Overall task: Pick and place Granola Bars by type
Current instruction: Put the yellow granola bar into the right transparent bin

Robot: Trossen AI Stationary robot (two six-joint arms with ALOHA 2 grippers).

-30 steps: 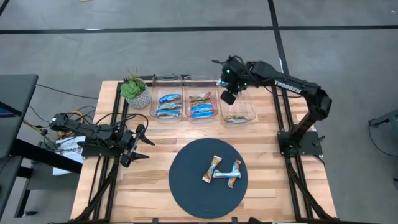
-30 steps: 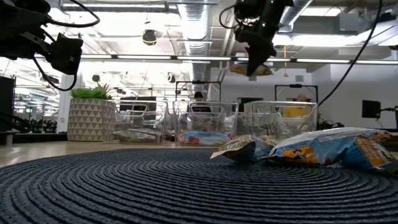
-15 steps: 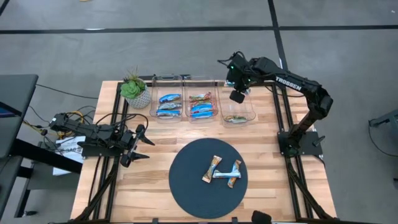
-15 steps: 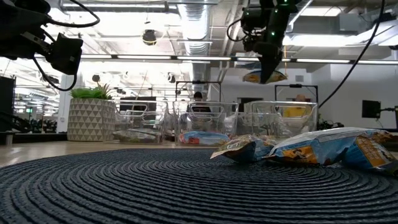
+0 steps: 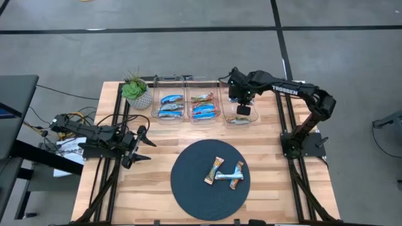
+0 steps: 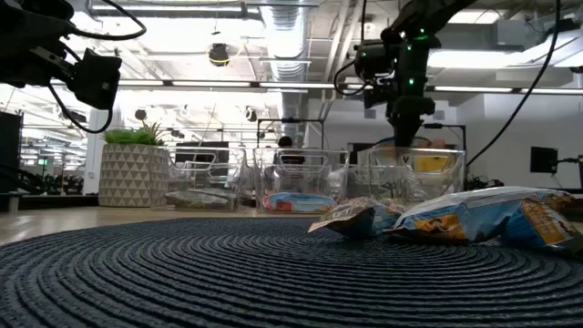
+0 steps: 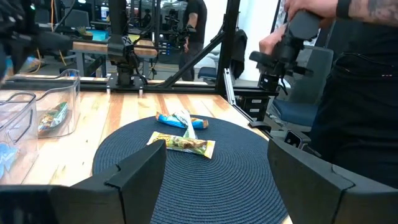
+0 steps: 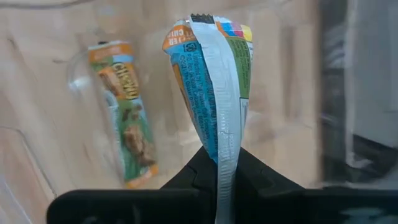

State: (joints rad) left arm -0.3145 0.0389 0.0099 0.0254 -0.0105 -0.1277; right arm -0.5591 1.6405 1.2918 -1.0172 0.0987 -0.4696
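Observation:
My right gripper [image 5: 244, 112] stands over the right clear bin [image 5: 252, 117], shut on a teal-and-orange granola bar [image 8: 208, 81]. A green-and-orange bar [image 8: 126, 115] lies flat on that bin's floor. The left bin [image 5: 168, 107] and the middle bin [image 5: 204, 107] hold blue-and-white bars. Three bars [image 5: 226, 174] lie crossed on the dark round mat [image 5: 188, 188], which also shows in the left wrist view [image 7: 124, 168]. My left gripper [image 5: 143, 145] waits open near the table's left edge, pointing level at the mat. My right gripper pinches the middle of the bar [image 8: 219, 152] between its two fingers, at the wrapper's back seam. The fingers come from above, pointing steeply down. The bar is held roughly level across their tips, over the right bin's floor; whether it touches, I cannot tell.
A potted plant [image 5: 136, 92] stands at the far left beside the bins. Bare wood lies between the mat and the bins. In the left wrist view a person [image 7: 354, 106] stands beyond the table's right side, hands raised around a dark device.
My right gripper has come down from above the bins toward the table's right and near edges, into the right bin. It has rolled about its own pointing line on the way. The bar has gone down with it, still held roughly level at the fingertips.

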